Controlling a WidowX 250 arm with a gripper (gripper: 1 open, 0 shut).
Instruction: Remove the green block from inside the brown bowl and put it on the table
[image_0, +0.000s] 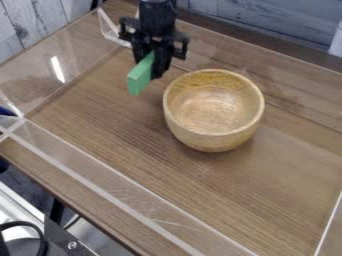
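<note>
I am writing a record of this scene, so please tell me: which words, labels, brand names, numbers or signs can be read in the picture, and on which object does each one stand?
None: no readable text anywhere in this view.
The green block, the brown bowl, the table, its clear acrylic walls and the gripper all show plain, unmarked surfaces.

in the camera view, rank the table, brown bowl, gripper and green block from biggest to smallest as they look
1. table
2. brown bowl
3. gripper, though the block hides its fingertips, so its full extent is unsure
4. green block, held in the gripper
</note>
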